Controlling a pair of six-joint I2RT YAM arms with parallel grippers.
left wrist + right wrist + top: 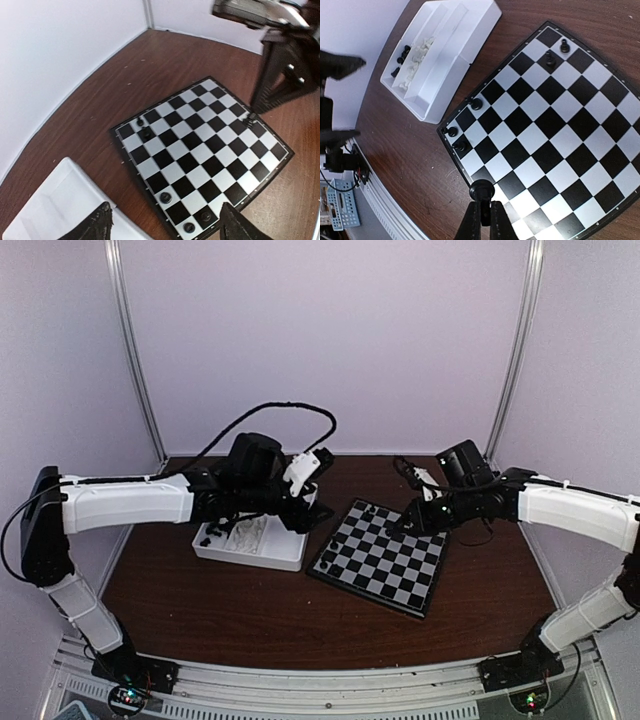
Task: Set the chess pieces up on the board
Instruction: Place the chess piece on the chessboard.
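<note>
The board lies tilted at the table's middle. A few black chess pieces stand on it: two near one corner and three along the edge by the tray. My left gripper hangs open over that edge, with nothing between its fingers. My right gripper is shut on a black chess piece, held over the board's edge squares near a corner. In the top view the right gripper sits at the board's far side and the left gripper between tray and board.
A white divided tray stands left of the board, holding loose white pieces and a few black ones. Pale walls close the table at back and sides. Bare brown tabletop lies in front of the board and tray.
</note>
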